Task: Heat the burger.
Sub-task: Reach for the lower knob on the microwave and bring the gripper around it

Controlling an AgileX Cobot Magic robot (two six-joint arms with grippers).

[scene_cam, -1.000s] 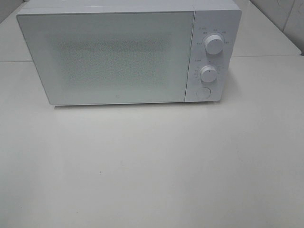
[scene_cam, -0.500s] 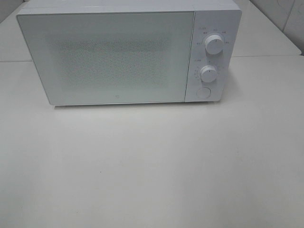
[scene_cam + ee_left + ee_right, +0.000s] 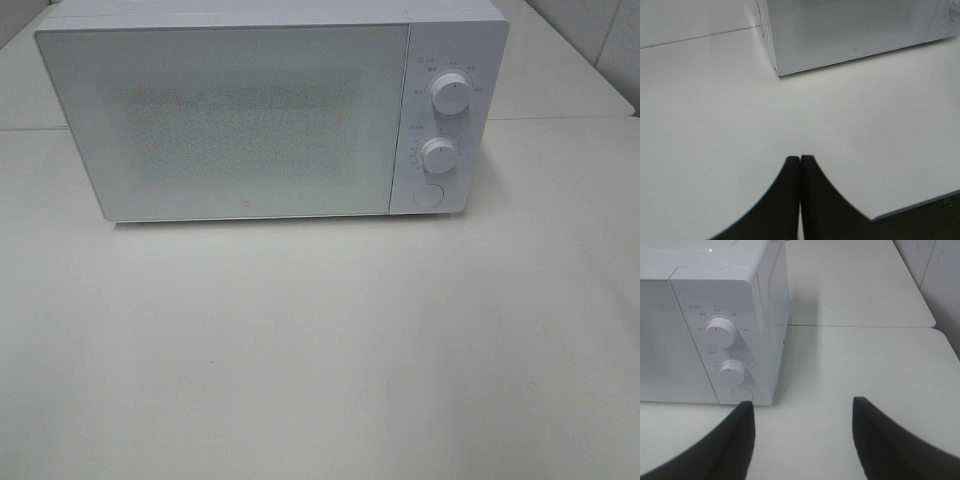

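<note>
The burger is out of view in every frame. A white microwave (image 3: 270, 110) stands at the back of the table with its door (image 3: 225, 120) shut. Two round knobs (image 3: 451, 97) and a round button (image 3: 428, 195) sit on its right panel. Neither arm appears in the exterior high view. In the left wrist view my left gripper (image 3: 800, 159) is shut, its dark fingertips (image 3: 790, 170) pressed together over bare table short of the microwave (image 3: 850, 30). In the right wrist view my right gripper (image 3: 803, 412) stands open and empty, facing the microwave's control panel (image 3: 725, 350).
The white table (image 3: 320, 350) stretches in front of the microwave. A seam (image 3: 860, 326) runs between two table tops to the right of the microwave. The table's near edge (image 3: 920, 205) shows in the left wrist view.
</note>
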